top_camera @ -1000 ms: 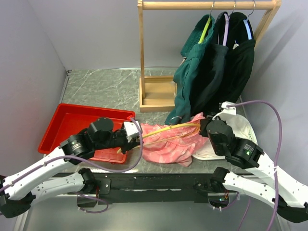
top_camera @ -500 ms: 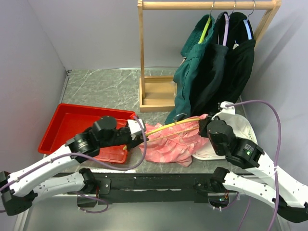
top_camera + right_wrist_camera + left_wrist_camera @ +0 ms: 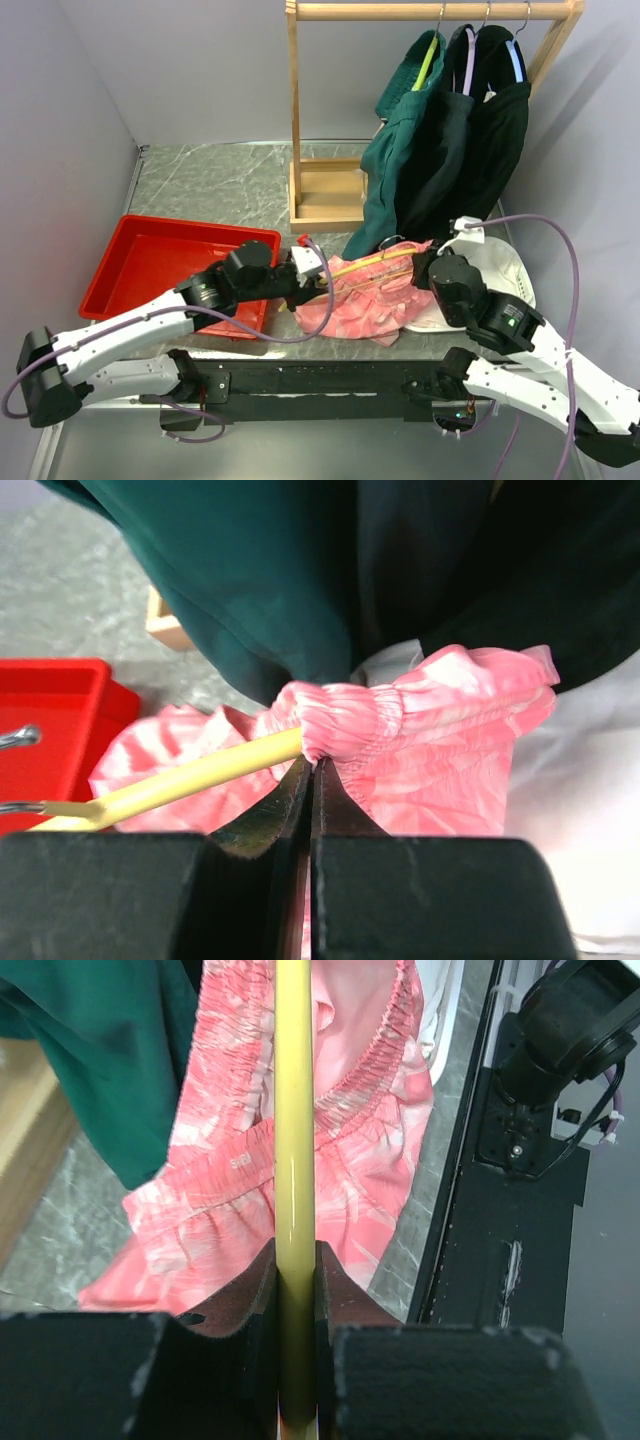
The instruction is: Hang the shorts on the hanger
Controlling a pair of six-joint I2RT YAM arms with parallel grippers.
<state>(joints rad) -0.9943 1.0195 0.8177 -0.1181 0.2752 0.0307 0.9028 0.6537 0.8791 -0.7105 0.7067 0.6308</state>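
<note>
**Threading step.** The left gripper (image 3: 296, 1260) is clamped on the thin yellow plastic hanger (image 3: 293, 1110), whose arm appears to enter the gathered waistband of the soft salmon-pink fabric shorts (image 3: 440, 745). The right gripper (image 3: 310, 770) pinches that waistband tight. The shorts hang above the grey marbled table (image 3: 220, 185), beside the red plastic tray (image 3: 160, 262). The next move probably calls for drawing the waistband farther along the arm while the left gripper steadies it.

salmon-pink shorts (image 3: 362, 306), yellow hanger (image 3: 366, 264), red tray (image 3: 158, 262)
</note>
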